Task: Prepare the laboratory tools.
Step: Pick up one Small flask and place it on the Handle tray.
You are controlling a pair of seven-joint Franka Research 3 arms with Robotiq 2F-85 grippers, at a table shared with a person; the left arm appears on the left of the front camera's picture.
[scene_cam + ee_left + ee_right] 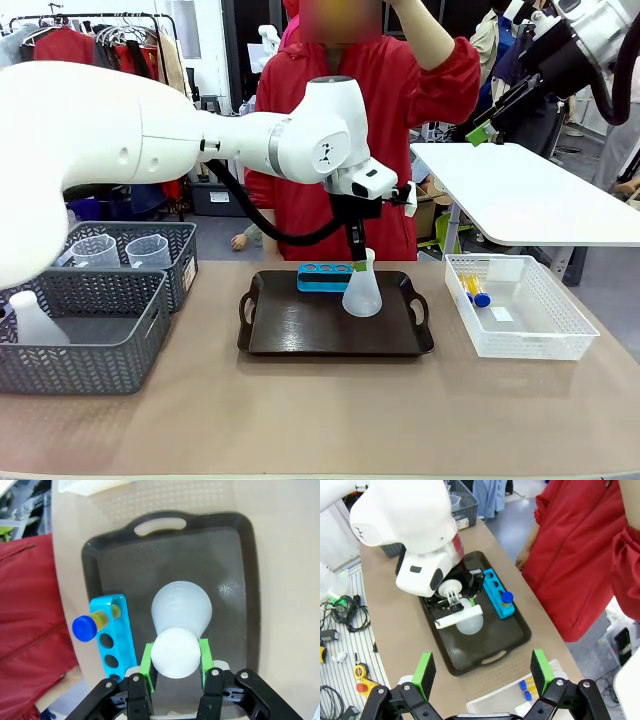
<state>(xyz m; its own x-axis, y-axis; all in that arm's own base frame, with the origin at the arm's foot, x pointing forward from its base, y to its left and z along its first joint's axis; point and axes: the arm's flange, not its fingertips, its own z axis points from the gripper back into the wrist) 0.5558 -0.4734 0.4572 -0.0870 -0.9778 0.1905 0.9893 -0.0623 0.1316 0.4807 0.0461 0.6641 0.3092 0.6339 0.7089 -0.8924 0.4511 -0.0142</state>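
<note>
A translucent white conical flask (pixel 362 296) stands upright over the black tray (pixel 300 335), just right of the blue tube rack (pixel 324 277). My left gripper (pixel 358 262) is shut on the flask's neck; in the left wrist view its green pads (pixel 146 661) press both sides of the flask's top (pixel 175 652). Whether the flask's base touches the tray I cannot tell. The rack (pixel 113 636) holds one orange tube with a blue cap (pixel 92 625). My right gripper (pixel 484 672) hangs open high to the right of the tray.
A white basket (pixel 540 335) right of the tray holds blue-capped orange tubes (pixel 476 291). At the left, grey baskets (pixel 120 360) hold two clear beakers (pixel 98 250) and another flask (pixel 35 320). A person in red stands behind the tray.
</note>
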